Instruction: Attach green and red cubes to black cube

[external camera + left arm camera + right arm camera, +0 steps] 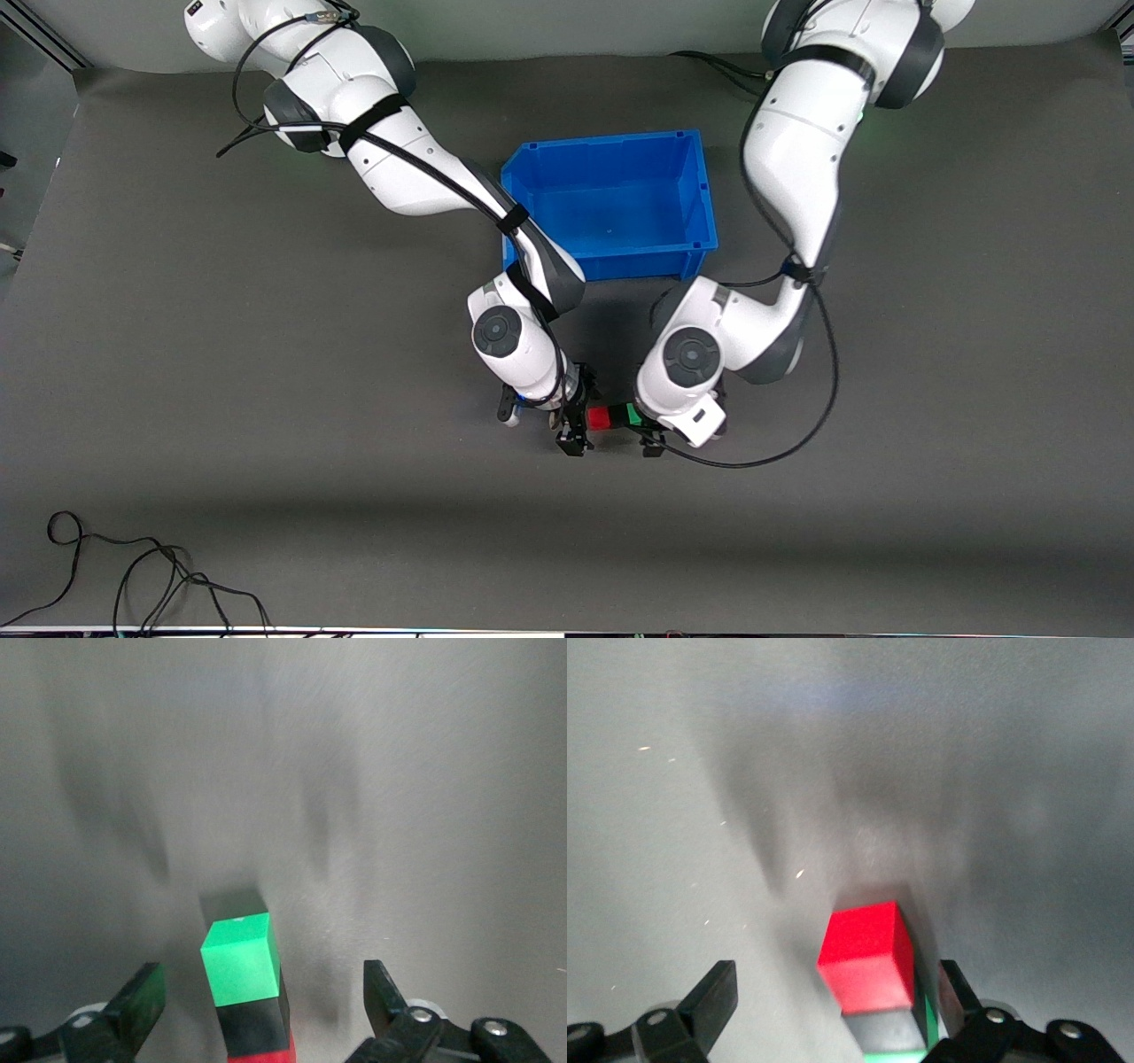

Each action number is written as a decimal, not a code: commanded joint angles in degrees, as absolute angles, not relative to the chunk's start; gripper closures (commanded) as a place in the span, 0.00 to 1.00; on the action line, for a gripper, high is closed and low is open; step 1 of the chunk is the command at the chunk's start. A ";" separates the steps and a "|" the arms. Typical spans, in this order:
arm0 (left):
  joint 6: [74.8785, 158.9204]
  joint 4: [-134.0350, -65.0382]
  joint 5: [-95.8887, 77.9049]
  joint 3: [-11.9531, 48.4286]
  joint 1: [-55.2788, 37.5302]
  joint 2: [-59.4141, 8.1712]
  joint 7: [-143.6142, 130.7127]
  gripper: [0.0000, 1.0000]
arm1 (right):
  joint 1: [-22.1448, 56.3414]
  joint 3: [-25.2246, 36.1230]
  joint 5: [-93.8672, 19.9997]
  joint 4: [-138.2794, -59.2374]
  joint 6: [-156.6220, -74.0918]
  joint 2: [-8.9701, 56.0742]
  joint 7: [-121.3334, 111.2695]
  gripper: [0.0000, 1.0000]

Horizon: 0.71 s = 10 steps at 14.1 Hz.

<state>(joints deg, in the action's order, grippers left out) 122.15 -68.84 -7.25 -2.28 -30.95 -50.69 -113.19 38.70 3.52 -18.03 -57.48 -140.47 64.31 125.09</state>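
The red cube [600, 418], black cube [617, 416] and green cube [633, 414] lie joined in one row on the mat, black in the middle. My left gripper [653, 440] is at the green end, my right gripper [574, 436] at the red end. In the left wrist view the open gripper [261, 985] straddles the green cube [237, 958], with the black cube [257, 1028] and red cube [263, 1057] after it; neither finger touches. In the right wrist view the open gripper [835, 981] straddles the red cube [866, 958], black cube [886, 1029] and green cube [902, 1055], close to one finger [955, 990].
A blue bin [691, 239] stands farther from the front camera than the cubes, between the two arms, with nothing in it. Loose black cables [133, 567] lie near the front edge at the right arm's end of the table.
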 commanded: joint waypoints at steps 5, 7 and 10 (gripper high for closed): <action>106.80 -82.40 -12.21 -1.41 -19.98 -27.20 -78.57 0.00 | 29.81 3.25 -18.54 -57.04 -106.59 46.79 105.79 0.00; 102.42 -87.43 -12.13 -1.58 -16.63 -21.38 -59.07 0.00 | 25.95 3.25 -18.54 -57.04 -93.93 40.72 93.50 0.00; 95.21 -88.33 -9.77 -1.93 -11.45 -16.28 -34.21 0.00 | 19.36 3.87 -17.76 -57.04 -77.04 32.11 71.09 0.00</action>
